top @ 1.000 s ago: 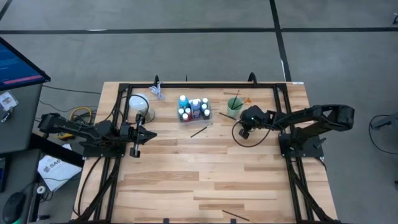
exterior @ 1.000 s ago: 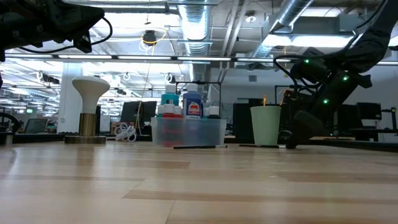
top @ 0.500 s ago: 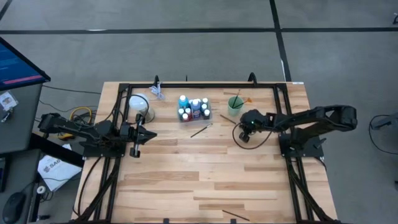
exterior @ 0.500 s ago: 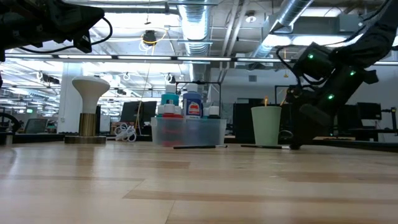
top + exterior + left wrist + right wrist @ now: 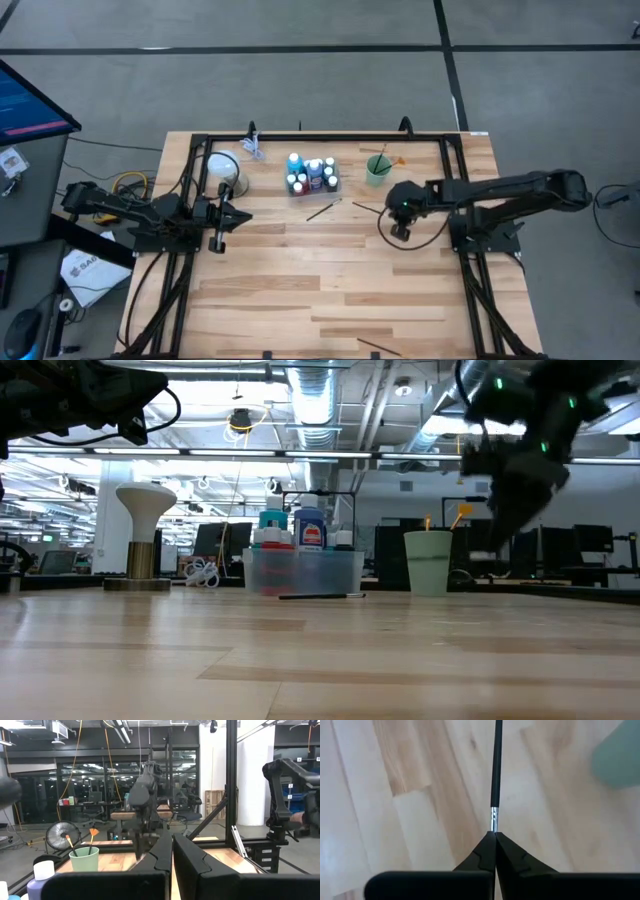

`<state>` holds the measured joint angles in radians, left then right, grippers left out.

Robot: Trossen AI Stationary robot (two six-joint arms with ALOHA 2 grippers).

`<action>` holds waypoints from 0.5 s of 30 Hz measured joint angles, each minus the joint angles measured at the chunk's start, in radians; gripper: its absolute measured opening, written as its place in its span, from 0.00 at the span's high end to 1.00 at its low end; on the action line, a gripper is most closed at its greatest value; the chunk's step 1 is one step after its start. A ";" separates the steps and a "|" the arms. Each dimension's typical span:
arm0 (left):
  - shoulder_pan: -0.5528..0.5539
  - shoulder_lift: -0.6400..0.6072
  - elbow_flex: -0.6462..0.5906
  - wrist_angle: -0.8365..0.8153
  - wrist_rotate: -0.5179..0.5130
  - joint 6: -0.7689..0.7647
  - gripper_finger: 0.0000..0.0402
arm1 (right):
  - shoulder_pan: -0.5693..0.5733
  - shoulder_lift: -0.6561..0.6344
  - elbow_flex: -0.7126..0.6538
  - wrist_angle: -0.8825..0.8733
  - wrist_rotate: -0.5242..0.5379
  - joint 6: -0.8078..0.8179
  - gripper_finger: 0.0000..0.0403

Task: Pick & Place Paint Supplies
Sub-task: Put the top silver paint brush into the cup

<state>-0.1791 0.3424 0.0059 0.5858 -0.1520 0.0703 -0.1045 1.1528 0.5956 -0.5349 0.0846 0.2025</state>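
Observation:
My right gripper (image 5: 388, 211) hangs above the table on the near side of the translucent green cup (image 5: 377, 170), shut on a thin dark-handled brush (image 5: 364, 208). The cup (image 5: 428, 563) holds two brushes, one of them orange-tipped (image 5: 460, 512). Several white-capped paint bottles stand in the clear tray (image 5: 313, 176). Another brush (image 5: 323, 210) lies flat on the wood in front of the tray. My left gripper (image 5: 245, 213) waits shut at the table's left, well off the surface. My right gripper pinches the brush at its metal ferrule end (image 5: 493, 822), right at the tips of the two fingers (image 5: 485, 847). The fingers lie along the brush, and its black handle (image 5: 496, 760) sticks straight out ahead of them toward the table's left. The brush is lifted off the table.
A white mushroom-shaped lamp (image 5: 225, 168) stands left of the tray (image 5: 302, 570). A small clear tangle (image 5: 252, 147) lies near the far edge. The black frame rails (image 5: 300, 137) border the far side. The near half of the wooden table (image 5: 320, 290) is open.
My right gripper has moved from beside the cup toward the near edge and risen well off the table, carrying the brush with it. The brush that lay on the wood next to the cup is now lifted clear.

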 joint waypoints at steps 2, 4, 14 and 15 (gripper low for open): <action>0.000 0.000 0.000 0.000 0.000 0.000 1.00 | 0.013 -0.004 0.077 -0.099 0.055 -0.017 1.00; 0.000 0.000 0.000 0.000 0.000 0.000 1.00 | 0.022 -0.003 0.147 -0.201 0.110 -0.043 1.00; 0.000 0.000 0.000 0.000 0.000 0.000 1.00 | 0.030 0.034 0.521 -0.502 0.374 -0.249 1.00; 0.000 0.000 0.000 0.000 0.000 0.000 1.00 | 0.025 0.044 0.553 -0.531 0.405 -0.271 1.00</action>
<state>-0.1787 0.3424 0.0059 0.5858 -0.1520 0.0700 -0.0796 1.1968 1.1485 -1.0660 0.4895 -0.0689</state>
